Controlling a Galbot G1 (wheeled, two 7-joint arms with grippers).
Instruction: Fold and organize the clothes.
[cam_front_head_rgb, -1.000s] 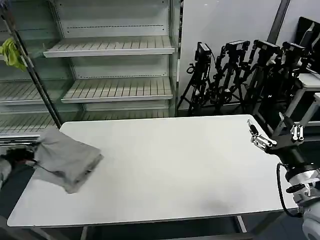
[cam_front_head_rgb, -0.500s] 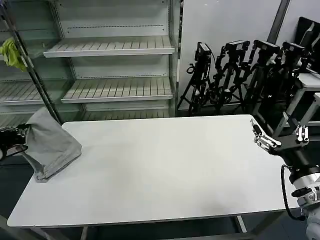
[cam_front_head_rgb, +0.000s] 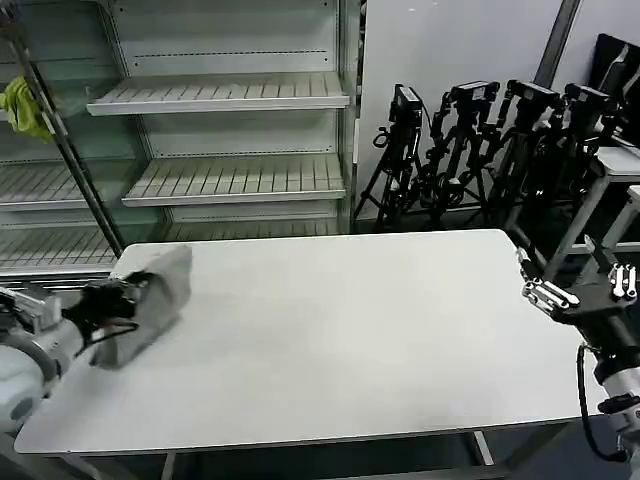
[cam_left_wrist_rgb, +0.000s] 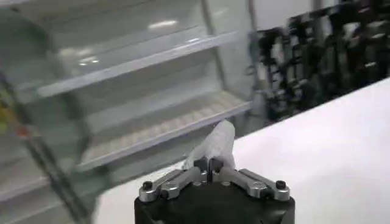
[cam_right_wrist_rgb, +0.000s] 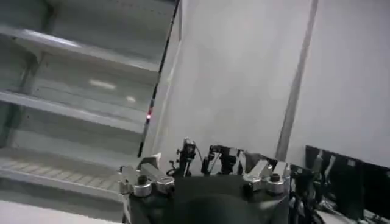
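The clothes, a light grey T-shirt (cam_front_head_rgb: 160, 293), are bunched into a small bundle at the left end of the white table (cam_front_head_rgb: 350, 340). My left gripper (cam_front_head_rgb: 128, 297) is shut on the bundle's near edge, the cloth hanging from it above the tabletop. In the left wrist view the jaws (cam_left_wrist_rgb: 209, 165) are pressed together with a tuft of grey cloth (cam_left_wrist_rgb: 218, 143) standing out beyond them. My right gripper (cam_front_head_rgb: 580, 288) hangs open past the table's right edge, holding nothing; its spread fingers (cam_right_wrist_rgb: 141, 176) show in the right wrist view.
Metal shelving (cam_front_head_rgb: 220, 95) runs along the back, with a yellow-green rag (cam_front_head_rgb: 22, 105) hanging at its far left. A row of black tripods (cam_front_head_rgb: 480, 140) stands behind the table's right end.
The left gripper lifted the shirt off the table's left edge, then swung it back over the tabletop, more tightly bunched. The right gripper drifted slightly right.
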